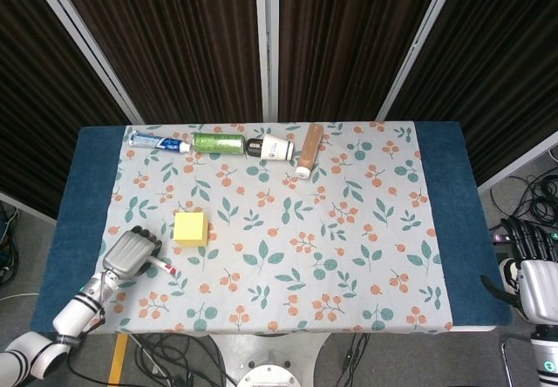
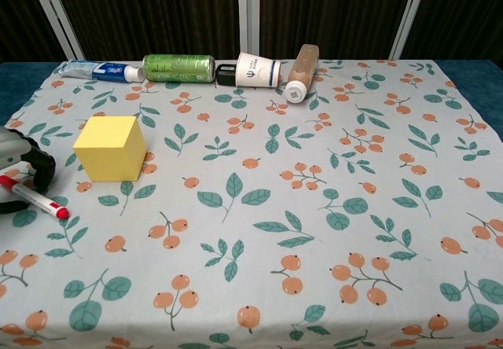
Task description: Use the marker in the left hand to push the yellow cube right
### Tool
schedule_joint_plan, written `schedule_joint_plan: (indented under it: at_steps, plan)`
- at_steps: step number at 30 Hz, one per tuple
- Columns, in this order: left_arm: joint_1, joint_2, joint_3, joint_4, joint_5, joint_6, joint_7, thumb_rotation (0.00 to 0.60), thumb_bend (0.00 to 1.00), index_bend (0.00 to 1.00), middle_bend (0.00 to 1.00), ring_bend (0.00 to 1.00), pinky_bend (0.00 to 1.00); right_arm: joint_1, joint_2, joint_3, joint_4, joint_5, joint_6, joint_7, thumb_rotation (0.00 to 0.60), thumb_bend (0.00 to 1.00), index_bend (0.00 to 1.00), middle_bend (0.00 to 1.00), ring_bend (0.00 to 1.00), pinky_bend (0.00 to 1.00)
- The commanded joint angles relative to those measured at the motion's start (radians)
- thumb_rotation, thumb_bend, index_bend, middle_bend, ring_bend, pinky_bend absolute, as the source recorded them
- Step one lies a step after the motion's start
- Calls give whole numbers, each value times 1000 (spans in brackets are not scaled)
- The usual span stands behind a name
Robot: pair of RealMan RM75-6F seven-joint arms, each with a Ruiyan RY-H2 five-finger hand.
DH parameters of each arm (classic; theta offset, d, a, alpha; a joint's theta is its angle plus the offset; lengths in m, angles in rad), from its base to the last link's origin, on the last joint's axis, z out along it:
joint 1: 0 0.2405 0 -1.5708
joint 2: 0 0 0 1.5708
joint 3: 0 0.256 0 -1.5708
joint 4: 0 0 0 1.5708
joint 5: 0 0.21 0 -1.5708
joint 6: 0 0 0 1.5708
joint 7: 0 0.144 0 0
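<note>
Showing: left hand (image 1: pixel 132 254) at near-left of table (image 1: pixel 440 230), fingers wrapped round marker (image 1: pixel 164 268); red tip points right, low over the cloth.
Cube: yellow cube (image 1: pixel 191 228) sits left of centre, just far-right of marker tip; not touching yet.
Right hand: right hand (image 1: pixel 534 261) off table's right edge, apart from everything; fingers look loosely spread, holding nothing.
Far row: toothpaste tube (image 1: pixel 159 142), green can (image 1: pixel 218 143), white cup (image 1: pixel 273 149), brown bottle (image 1: pixel 308 150), lying well beyond cube.
Risk 1: tip nearer than cube's mid-face, so a push prob. turns cube instead of sliding it right.
Risk 2: marker may slip in grip, or cloth may bunch under cube.
Hidden: left hand cut off at chest view's left edge; right hand absent from chest view; cup and tube labels too small to read.
</note>
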Motion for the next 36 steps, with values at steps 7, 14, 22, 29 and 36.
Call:
schedule_joint_plan:
  at_steps: [7, 14, 22, 29, 36]
  plan:
    - [-4, -7, 3, 13, -3, -4, -9, 600, 360, 601, 613, 401, 325, 2, -2, 0, 5, 4, -8, 9, 600, 73, 0, 45, 0, 23]
    - [2, -12, 6, 28, -1, 14, -26, 600, 364, 611, 626, 414, 338, 1, -1, 0, 6, 2, -7, 13, 600, 73, 0, 45, 0, 23]
    - [21, -21, 12, 61, 7, 56, -103, 600, 412, 656, 676, 478, 457, -3, 0, 0, 3, -4, 4, 12, 600, 73, 0, 49, 0, 23]
    - [59, -32, 17, 133, 18, 134, -259, 600, 418, 657, 681, 489, 495, -6, 7, 3, -5, -8, 15, 6, 600, 73, 0, 49, 0, 23]
    - [87, -41, -13, 219, -19, 170, -424, 600, 425, 657, 684, 492, 509, -4, 18, 9, -20, -12, 22, -7, 600, 73, 0, 50, 0, 22]
